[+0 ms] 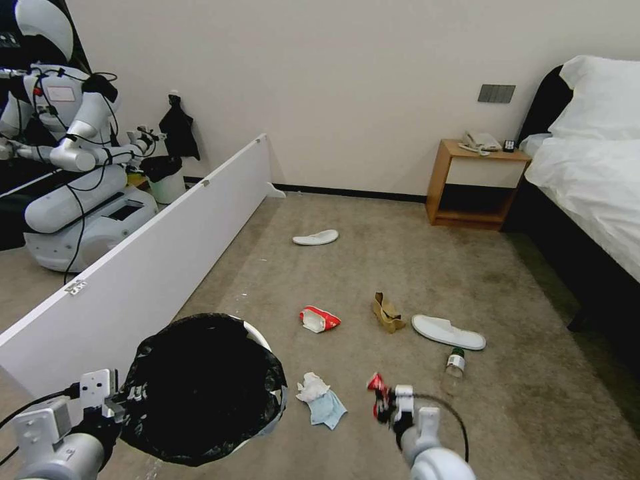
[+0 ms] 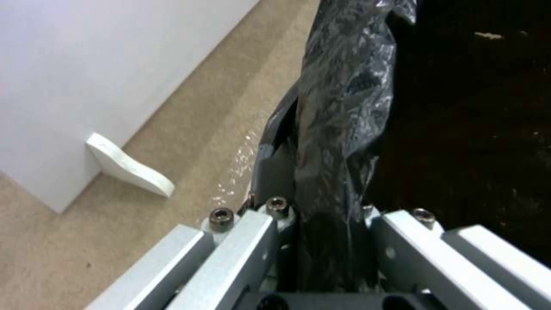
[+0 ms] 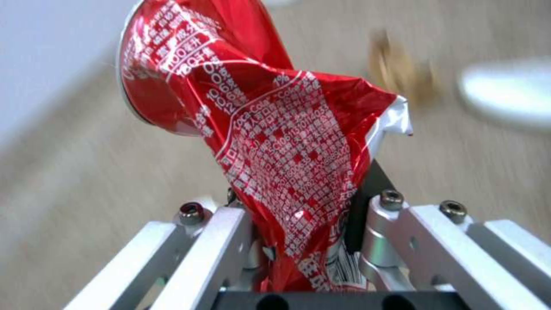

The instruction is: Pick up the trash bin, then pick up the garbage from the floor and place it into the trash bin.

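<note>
two claws loaded | my left gripper pinches trash bin rim | my right gripper grips crushed can | bin mouth lies left of can, near

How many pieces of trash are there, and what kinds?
Slippers: 2
Crushed red can, held in the right pincer: 1
Red-white wrapper: 1
Crumpled tissue: 1
Brown paper bag: 1
Clear bottle: 1
Light-blue cloth: 1
Total: 8

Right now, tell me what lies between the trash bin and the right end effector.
In the head view, crumpled tissue lies on the carpet between trash bin and right end effector.
</note>
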You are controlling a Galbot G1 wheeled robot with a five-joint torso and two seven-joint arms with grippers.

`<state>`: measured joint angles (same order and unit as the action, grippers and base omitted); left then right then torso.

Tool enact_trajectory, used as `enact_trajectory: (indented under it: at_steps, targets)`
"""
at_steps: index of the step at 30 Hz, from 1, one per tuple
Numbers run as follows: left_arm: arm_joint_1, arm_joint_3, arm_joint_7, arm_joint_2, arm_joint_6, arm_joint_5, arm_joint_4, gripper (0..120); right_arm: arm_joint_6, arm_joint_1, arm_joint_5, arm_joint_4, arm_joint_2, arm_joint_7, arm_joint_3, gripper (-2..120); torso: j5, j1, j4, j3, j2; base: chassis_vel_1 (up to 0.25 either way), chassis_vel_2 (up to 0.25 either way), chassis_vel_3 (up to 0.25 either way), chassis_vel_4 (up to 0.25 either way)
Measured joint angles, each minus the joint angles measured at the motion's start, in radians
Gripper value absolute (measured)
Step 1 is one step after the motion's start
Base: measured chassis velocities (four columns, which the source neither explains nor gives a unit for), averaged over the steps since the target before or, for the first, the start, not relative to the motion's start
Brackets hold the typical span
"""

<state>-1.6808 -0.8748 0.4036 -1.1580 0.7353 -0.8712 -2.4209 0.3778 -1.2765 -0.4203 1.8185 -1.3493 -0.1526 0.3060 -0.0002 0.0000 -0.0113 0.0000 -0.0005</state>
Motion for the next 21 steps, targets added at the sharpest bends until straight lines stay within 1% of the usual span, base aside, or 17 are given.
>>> enact_trajectory:
  at_steps: [2, 4, 5, 7, 8, 10, 11, 13, 14, 15, 16, 18, 19, 21]
  targets:
    - [0.0, 0.003, 0.004, 0.003, 0.0, -0.006, 0.002, 3, -0.016, 0.01, -0.009, 0.017, 0.006, 0.008, -0.001, 18, 0.0, 0.0, 0.0, 0.0, 0.0, 0.0, 0.0, 0.0, 0.0]
    - [-0.005, 0.011, 0.013, 0.019, 0.001, -0.025, 0.008, 3, -0.069, 0.065, -0.049, 0.064, 0.027, 0.039, -0.017, 18, 0.0, 0.0, 0.0, 0.0, 0.0, 0.0, 0.0, 0.0, 0.0]
    - [-0.005, 0.011, 0.013, 0.019, 0.001, -0.025, 0.008, 3, -0.069, 0.065, -0.049, 0.064, 0.027, 0.039, -0.017, 18, 0.0, 0.0, 0.0, 0.0, 0.0, 0.0, 0.0, 0.0, 0.0]
    - [-0.005, 0.015, 0.033, 0.035, 0.001, -0.067, 0.009, 3, -0.139, 0.149, -0.084, 0.091, 0.043, 0.086, -0.053, 18, 0.0001, 0.0, 0.0001, 0.0, 0.0, 0.0, 0.0, 0.0, 0.0]
    - [-0.005, 0.015, 0.033, 0.035, 0.001, -0.067, 0.009, 3, -0.139, 0.149, -0.084, 0.091, 0.043, 0.086, -0.053, 18, 0.0001, 0.0, 0.0001, 0.0, 0.0, 0.0, 0.0, 0.0, 0.0]
    - [-0.003, 0.018, 0.057, 0.057, 0.001, -0.12, 0.016, 3, -0.211, 0.245, -0.132, 0.098, 0.068, 0.138, -0.114, 18, 0.0001, 0.0, 0.0002, 0.0, 0.0, 0.0, 0.0, 0.0, 0.0]
    - [-0.003, 0.018, 0.057, 0.057, 0.001, -0.12, 0.016, 3, -0.211, 0.245, -0.132, 0.098, 0.068, 0.138, -0.114, 18, 0.0001, 0.0, 0.0002, 0.0, 0.0, 0.0, 0.0, 0.0, 0.0]
    - [0.003, 0.02, 0.06, 0.078, 0.001, -0.14, 0.028, 3, -0.24, 0.313, -0.188, 0.103, 0.087, 0.173, -0.168, 18, 0.0, 0.0, -0.0001, 0.0, 0.0, 0.0, 0.0, 0.0, 0.0]
    - [0.003, 0.02, 0.06, 0.078, 0.001, -0.14, 0.028, 3, -0.24, 0.313, -0.188, 0.103, 0.087, 0.173, -0.168, 18, 0.0, 0.0, -0.0001, 0.0, 0.0, 0.0, 0.0, 0.0, 0.0]
    - [0.009, 0.023, 0.061, 0.091, 0.001, -0.148, 0.038, 3, -0.26, 0.354, -0.221, 0.103, 0.092, 0.191, -0.203, 18, 0.0001, 0.0, 0.0, 0.0, 0.0, 0.0, 0.0, 0.0, 0.0]
    - [0.009, 0.023, 0.061, 0.091, 0.001, -0.148, 0.038, 3, -0.26, 0.354, -0.221, 0.103, 0.092, 0.191, -0.203, 18, 0.0001, 0.0, 0.0, 0.0, 0.0, 0.0, 0.0, 0.0, 0.0]
    - [0.024, 0.036, 0.063, 0.113, 0.001, -0.169, 0.053, 3, -0.291, 0.449, -0.305, 0.103, 0.095, 0.228, -0.281, 18, -0.0002, 0.0, 0.0002, 0.0, 0.0, 0.0, 0.0, 0.0, 0.0]
    - [0.024, 0.036, 0.063, 0.113, 0.001, -0.169, 0.053, 3, -0.291, 0.449, -0.305, 0.103, 0.095, 0.228, -0.281, 18, -0.0002, 0.0, 0.0002, 0.0, 0.0, 0.0, 0.0, 0.0, 0.0]
    - [0.033, 0.042, 0.064, 0.124, 0.001, -0.179, 0.064, 3, -0.323, 0.519, -0.375, 0.098, 0.087, 0.267, -0.349, 18, -0.0001, 0.0, -0.0001, 0.0, 0.0, 0.0, 0.0, 0.0, 0.0]
